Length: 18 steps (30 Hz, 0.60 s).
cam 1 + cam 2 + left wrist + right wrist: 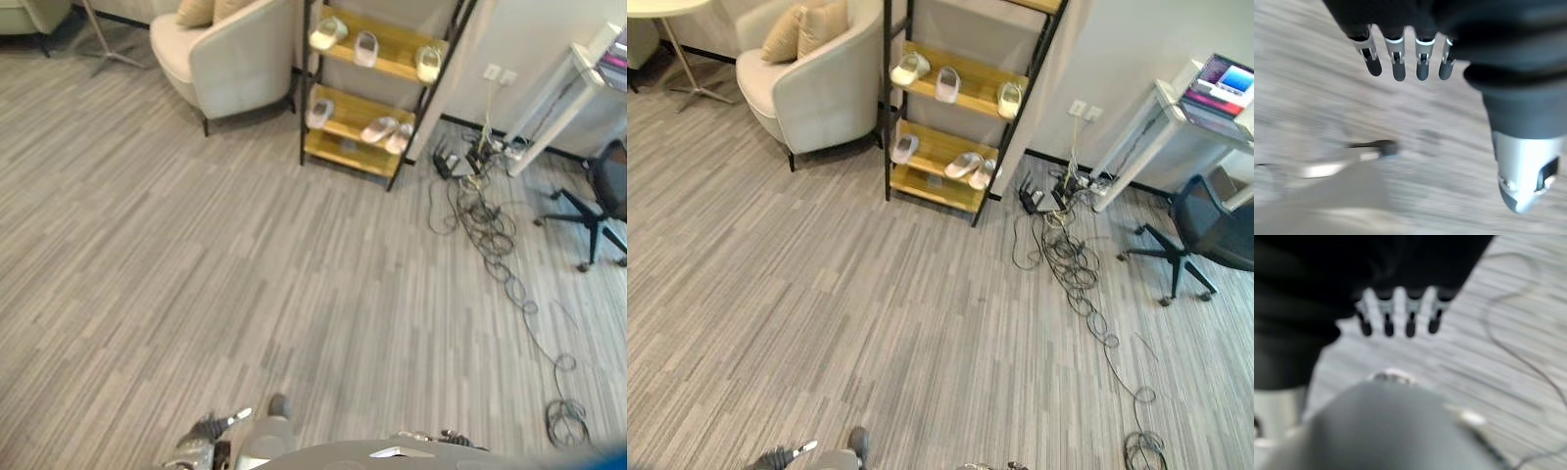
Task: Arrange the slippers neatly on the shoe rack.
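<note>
Wooden shoe rack (364, 93) holds every visible slipper (947, 84); left hand (1405, 54) and right hand (1398, 316), fingers relaxed and empty, suggest only straightening remains.

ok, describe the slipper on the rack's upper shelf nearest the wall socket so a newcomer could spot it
Find the black-framed shoe rack with wooden shelves, standing between the cream armchair and the tangle of cables on the floor. On its upper shelf sit three pale slippers. The one you want stands alone at the end towards the cables, apart from the other two, which sit nearer the armchair.
</note>
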### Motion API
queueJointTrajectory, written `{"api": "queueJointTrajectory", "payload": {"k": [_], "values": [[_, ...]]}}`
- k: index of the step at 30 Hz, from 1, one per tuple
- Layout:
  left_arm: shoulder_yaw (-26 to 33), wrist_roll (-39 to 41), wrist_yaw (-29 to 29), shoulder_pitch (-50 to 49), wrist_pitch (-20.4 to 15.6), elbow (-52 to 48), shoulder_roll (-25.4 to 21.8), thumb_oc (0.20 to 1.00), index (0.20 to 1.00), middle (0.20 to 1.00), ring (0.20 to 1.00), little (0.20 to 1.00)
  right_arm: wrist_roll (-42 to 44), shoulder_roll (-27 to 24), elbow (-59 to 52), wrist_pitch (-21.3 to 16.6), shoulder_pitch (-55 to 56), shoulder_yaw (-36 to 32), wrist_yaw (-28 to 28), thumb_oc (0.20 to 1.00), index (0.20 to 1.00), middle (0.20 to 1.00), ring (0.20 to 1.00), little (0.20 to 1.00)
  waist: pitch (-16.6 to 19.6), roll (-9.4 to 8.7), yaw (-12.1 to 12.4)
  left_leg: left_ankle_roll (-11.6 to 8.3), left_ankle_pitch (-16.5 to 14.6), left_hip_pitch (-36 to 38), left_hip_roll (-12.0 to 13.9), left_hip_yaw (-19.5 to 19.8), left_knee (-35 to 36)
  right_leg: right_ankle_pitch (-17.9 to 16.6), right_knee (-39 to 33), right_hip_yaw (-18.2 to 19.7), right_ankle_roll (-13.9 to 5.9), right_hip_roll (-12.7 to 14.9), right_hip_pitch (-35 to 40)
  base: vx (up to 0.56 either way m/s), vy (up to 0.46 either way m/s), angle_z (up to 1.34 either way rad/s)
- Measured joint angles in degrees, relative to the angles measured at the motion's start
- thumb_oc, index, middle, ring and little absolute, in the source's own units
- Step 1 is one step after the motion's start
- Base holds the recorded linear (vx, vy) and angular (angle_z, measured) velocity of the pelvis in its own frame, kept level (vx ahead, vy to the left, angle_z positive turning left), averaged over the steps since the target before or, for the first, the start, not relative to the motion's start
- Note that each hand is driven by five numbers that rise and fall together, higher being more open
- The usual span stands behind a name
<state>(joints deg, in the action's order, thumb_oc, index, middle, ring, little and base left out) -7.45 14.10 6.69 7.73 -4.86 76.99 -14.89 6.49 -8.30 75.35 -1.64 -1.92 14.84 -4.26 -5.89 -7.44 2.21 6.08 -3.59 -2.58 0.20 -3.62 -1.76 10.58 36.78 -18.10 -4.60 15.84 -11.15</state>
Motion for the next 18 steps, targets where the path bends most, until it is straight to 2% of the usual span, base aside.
{"api": "queueJointTrajectory", "payload": {"k": [1,2,3,4,5,6,8,9,10,11,12,13,15,16,17,18], "values": [[-0.9,-0.1,0.1,-0.5,-0.2,-0.1,0.5,1.000,1.000,1.000,1.000,1.000,0.0,-0.6,0.0,0.0,-0.3,-0.1,0.0,1.000,1.000,1.000,1.000,1.000,0.2,1.58,-1.1,-0.19,0.1,0.7,1.0,1.0,0.7,-0.2,-6.9,1.0,0.37,-1.7,0.0,0.37,-0.049,0.73],[-0.9,-0.1,0.1,-0.2,-0.4,-0.1,0.9,1.000,1.000,1.000,1.000,1.000,0.1,-1.1,-0.3,-0.2,-0.5,-0.1,0.1,1.000,1.000,1.000,1.000,1.000,-0.3,2.47,-2.0,-1.03,0.7,1.7,1.4,1.6,1.1,-0.8,-10.9,1.1,0.29,-2.5,-0.2,0.39,-0.067,0.59],[-1.1,-0.1,0.1,0.5,-0.6,-0.2,1.1,1.000,1.000,1.000,1.000,1.000,0.1,-1.4,-0.8,-0.2,-0.5,-0.4,0.1,1.000,1.000,1.000,1.000,1.000,-0.7,3.03,-2.6,-0.06,-0.2,3.5,1.5,2.0,1.7,-2.0,-13.6,1.5,0.14,-3.4,-1.6,0.40,-0.096,0.39],[-1.6,-0.2,0.2,0.5,-0.6,0.0,1.9,1.000,1.000,1.000,1.000,1.000,0.1,-1.8,-1.0,-0.2,-0.7,-0.7,0.0,1.000,1.000,1.000,1.000,1.000,-1.2,4.10,-3.2,0.75,-1.9,5.7,2.4,3.0,2.3,-3.6,-19.0,4.1,0.30,-5.7,-1.9,0.41,-0.119,0.26],[-1.5,-0.3,0.4,0.4,-0.6,1.1,2.6,1.000,1.000,1.000,1.000,1.000,0.3,-2.0,-1.3,-0.2,-0.7,-0.8,0.1,1.000,1.000,1.000,1.000,1.000,-1.4,5.15,-4.3,0.51,-3.4,8.2,3.8,3.9,3.0,-7.1,-26.2,7.5,-0.62,-8.9,-2.7,0.38,-0.115,0.40],[-1.5,-0.3,0.6,0.2,-0.6,1.6,2.5,1.000,1.000,1.000,1.000,1.000,0.5,-1.8,-1.4,-0.3,-1.0,-0.7,0.0,1.000,1.000,1.000,1.000,1.000,-1.3,5.04,-5.0,-0.20,-3.6,8.8,4.1,4.3,3.0,-10.0,-29.3,8.2,-1.38,-9.4,-3.1,0.37,-0.112,0.57],[-1.6,-0.3,0.7,-0.6,-0.7,1.4,2.1,1.000,1.000,1.000,1.000,1.000,1.2,-0.9,-1.3,-0.1,-0.8,-0.8,0.1,1.000,1.000,1.000,1.000,1.000,-1.0,2.96,-5.7,-0.70,-4.2,11.9,3.7,4.3,3.7,-14.3,-32.5,7.2,-1.03,-8.2,-5.3,0.34,-0.105,0.75],[-1.6,-0.3,0.7,-1.6,-0.9,1.4,2.6,1.000,1.000,1.000,1.000,1.000,1.2,-0.8,-1.2,0.0,0.0,-1.5,0.1,1.000,1.000,1.000,1.000,1.000,-0.4,2.54,-6.4,-2.31,-8.2,14.3,4.9,4.4,4.3,-15.9,-31.8,4.7,-0.74,-7.4,-5.9,0.32,-0.119,0.69],[-1.5,-0.4,0.7,-2.0,-0.8,1.1,3.3,1.000,1.000,1.000,1.000,1.000,1.2,-1.1,-1.1,0.1,-0.2,-1.8,0.0,1.000,1.000,1.000,1.000,1.000,-0.2,3.24,-6.0,-4.45,-8.8,16.0,6.4,4.5,4.7,-17.8,-29.6,2.7,2.93,-8.5,-5.6,0.31,-0.122,0.51],[-1.6,-0.5,0.6,-2.5,-0.7,1.3,4.0,1.000,1.000,1.000,1.000,1.000,1.1,-1.7,-1.0,0.1,-0.7,-1.9,0.0,1.000,1.000,1.000,1.000,1.000,0.1,4.30,-5.7,-5.08,-8.7,15.5,7.6,4.3,3.8,-15.6,-29.0,2.6,3.70,-9.7,-5.5,0.35,-0.177,0.06],[-1.5,-1.3,0.7,-3.3,-0.7,1.4,4.5,1.000,1.000,1.000,1.000,1.000,1.1,-2.4,-1.3,0.0,-1.0,-2.4,0.0,1.000,1.000,1.000,1.000,1.000,-0.1,4.60,-5.5,-6.02,-6.6,15.5,7.2,4.5,2.6,-13.8,-27.6,2.5,4.31,-10.0,-5.4,0.35,-0.179,0.12],[-1.5,-1.9,0.6,-3.5,-0.7,1.4,4.9,1.000,1.000,1.000,1.000,1.000,1.1,-2.9,-1.3,0.1,-1.1,-3.0,0.1,1.000,1.000,1.000,1.000,1.000,-0.1,5.04,-5.8,-7.02,-5.0,15.9,7.8,3.7,1.4,-11.6,-25.4,2.0,4.84,-10.1,-5.1,0.32,-0.191,0.19],[-1.4,-2.3,0.7,-4.5,-0.8,1.5,4.9,1.000,1.000,1.000,1.000,1.000,1.1,-3.2,-1.1,0.4,-0.7,-3.7,0.1,1.000,1.000,1.000,1.000,1.000,0.1,5.42,-5.9,-9.84,-2.6,17.5,9.0,4.6,-0.3,-8.3,-23.4,1.5,5.01,-10.7,-2.8,0.30,-0.214,0.10],[-0.6,-2.3,0.5,-5.1,-0.8,2.0,4.9,1.000,1.000,1.000,1.000,1.000,1.1,-3.4,-1.1,0.5,-0.2,-3.8,0.1,1.000,1.000,1.000,1.000,1.000,0.9,5.59,-6.0,-12.56,-1.0,17.6,9.8,5.5,-4.6,-6.9,-23.7,1.2,6.41,-11.7,0.3,0.28,-0.236,-0.13],[0.0,-2.3,0.1,-5.2,-0.8,2.3,5.0,1.000,1.000,1.000,1.000,1.000,1.1,-3.4,-1.0,0.5,-0.1,-3.4,0.1,1.000,1.000,1.000,1.000,1.000,1.3,5.17,-5.8,-13.61,-0.8,17.2,9.7,5.9,-6.8,-6.0,-23.7,1.4,7.57,-11.8,1.4,0.26,-0.247,-0.09],[0.8,-2.2,-0.3,-5.1,-0.8,2.6,5.3,1.000,1.000,1.000,1.000,1.000,1.1,-3.6,-0.9,0.5,-0.3,-2.9,0.1,1.000,1.000,1.000,1.000,1.000,1.8,5.86,-5.9,-14.09,0.9,16.6,10.0,6.8,-8.2,-4.9,-23.1,1.2,8.21,-11.9,2.3,0.22,-0.249,-0.06]]}}
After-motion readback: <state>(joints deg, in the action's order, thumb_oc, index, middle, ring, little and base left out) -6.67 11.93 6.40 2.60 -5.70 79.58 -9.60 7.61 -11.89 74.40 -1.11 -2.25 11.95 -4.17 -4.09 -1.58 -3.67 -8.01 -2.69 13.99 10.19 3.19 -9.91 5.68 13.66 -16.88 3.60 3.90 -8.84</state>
